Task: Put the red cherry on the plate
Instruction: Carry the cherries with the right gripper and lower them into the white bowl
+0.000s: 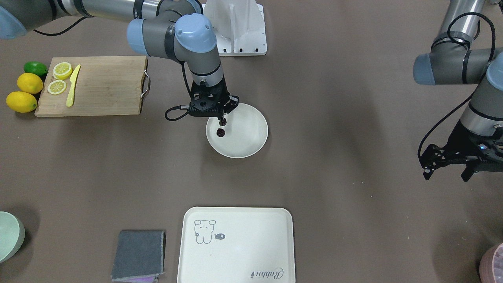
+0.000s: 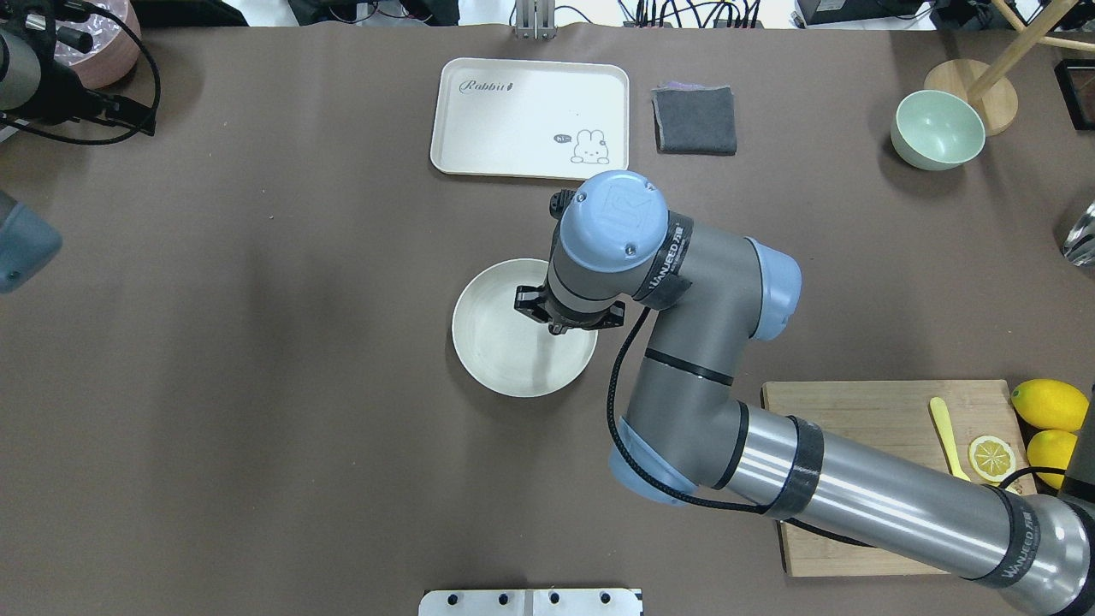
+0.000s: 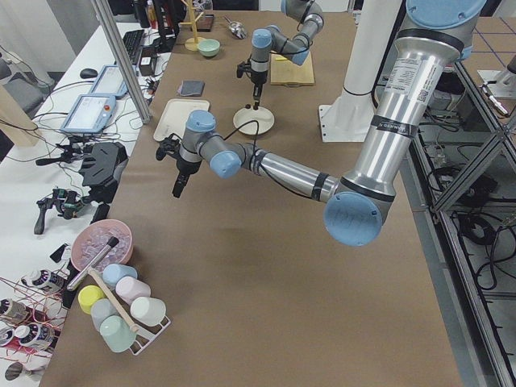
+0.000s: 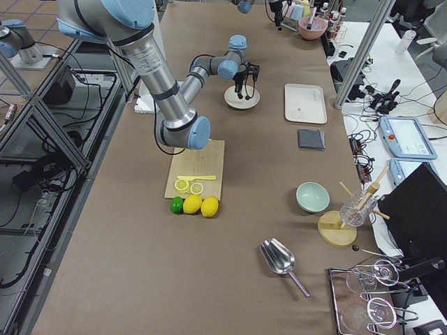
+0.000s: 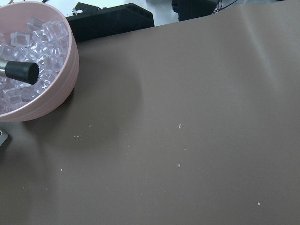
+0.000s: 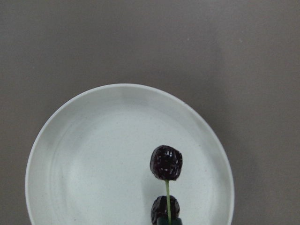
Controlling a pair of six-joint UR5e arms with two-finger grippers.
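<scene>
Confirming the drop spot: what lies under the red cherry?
The bare inside of the plate lies under the red cherry, hanging by its stem from the right gripper. Whether it touches cannot be seen.

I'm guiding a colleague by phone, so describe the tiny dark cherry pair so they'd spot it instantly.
Find the round, shallow cream-white plate at centre, between the bamboo cutting board and the rectangular cream rabbit tray. Above it, the right gripper pinches the thin stem of a pair of tiny maroon-black cherries. They are the smallest, darkest fruit here, unlike the big yellow lemons.

Dark cherry pair [image 6: 166, 162] over cream plate [image 6: 93, 154]
</scene>
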